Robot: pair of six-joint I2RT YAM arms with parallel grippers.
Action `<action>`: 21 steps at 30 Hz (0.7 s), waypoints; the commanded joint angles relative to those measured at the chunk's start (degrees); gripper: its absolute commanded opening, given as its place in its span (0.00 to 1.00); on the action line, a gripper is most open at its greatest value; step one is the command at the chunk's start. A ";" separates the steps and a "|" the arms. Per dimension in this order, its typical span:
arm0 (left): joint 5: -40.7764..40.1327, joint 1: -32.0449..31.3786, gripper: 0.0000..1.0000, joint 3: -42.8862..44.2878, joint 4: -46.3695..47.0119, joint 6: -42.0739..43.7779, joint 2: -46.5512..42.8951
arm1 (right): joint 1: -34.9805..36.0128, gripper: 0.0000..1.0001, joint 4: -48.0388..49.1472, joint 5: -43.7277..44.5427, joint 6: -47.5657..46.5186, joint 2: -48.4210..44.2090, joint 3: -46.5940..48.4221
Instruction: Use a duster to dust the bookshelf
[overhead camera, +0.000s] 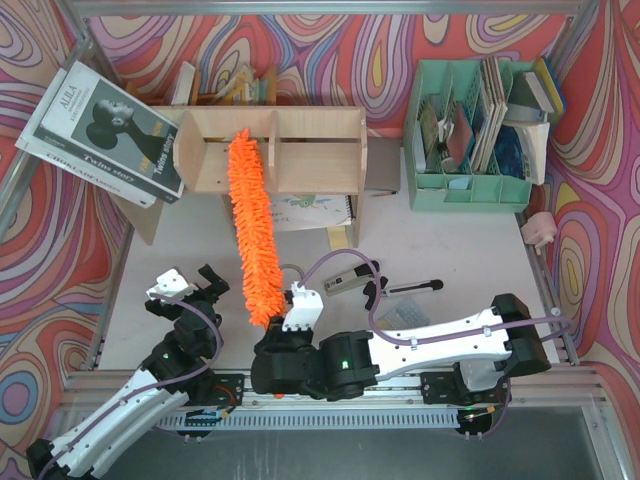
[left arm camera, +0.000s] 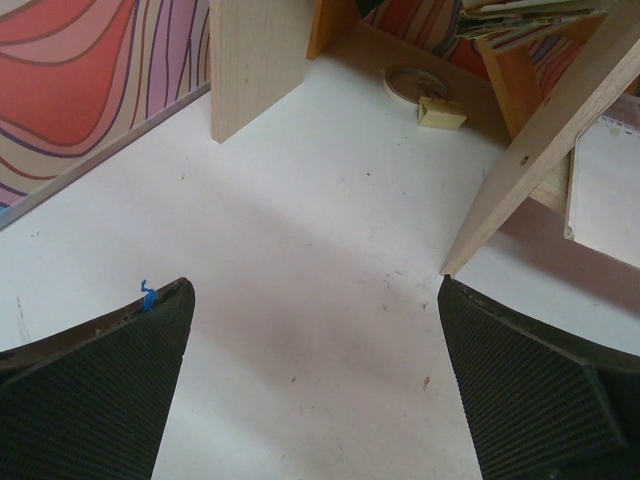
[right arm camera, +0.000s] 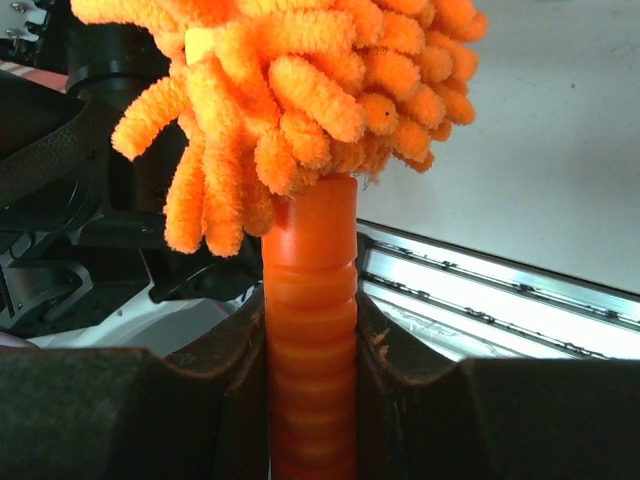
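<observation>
The light plywood bookshelf (overhead camera: pixel 300 150) stands at the back middle of the table; its side panels (left arm camera: pixel 255 60) also show in the left wrist view. The orange fluffy duster (overhead camera: pixel 252 225) runs from near the arm bases up into the shelf's left bay, its tip against the shelf board. My right gripper (overhead camera: pixel 285 335) is shut on the duster's ribbed orange handle (right arm camera: pixel 310 330), the shaggy head (right arm camera: pixel 290 90) just above the jaws. My left gripper (left arm camera: pixel 315 390) hangs open over bare white table (left arm camera: pixel 300 230), left of the duster, holding nothing.
A mint-green file organizer (overhead camera: pixel 470 130) with papers stands back right. A tilted book (overhead camera: pixel 105 130) leans at back left. A notebook (overhead camera: pixel 310 212) lies under the shelf. A black-handled tool (overhead camera: pixel 405 288) and a small grey device (overhead camera: pixel 345 281) lie in front of the shelf.
</observation>
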 commanded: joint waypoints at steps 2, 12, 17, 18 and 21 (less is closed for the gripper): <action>-1.04 0.17 0.99 -0.36 0.41 -0.29 -0.60 | 0.21 0.00 -4.03 4.82 5.91 -2.60 -1.05; -0.97 0.17 0.98 -0.47 0.19 -0.38 -1.04 | 5.79 0.00 0.44 14.49 -5.40 -1.22 4.13; -1.01 0.17 0.98 -0.43 0.19 -0.38 -0.96 | 10.98 0.00 -0.09 25.03 -4.75 -3.16 3.80; -1.10 0.15 0.98 -0.43 0.18 -0.38 -0.95 | 11.84 0.00 -1.46 27.18 -2.62 -3.46 3.79; -1.04 0.16 0.98 -0.43 0.18 -0.38 -0.95 | 13.50 0.00 -10.04 30.56 7.67 -3.92 4.16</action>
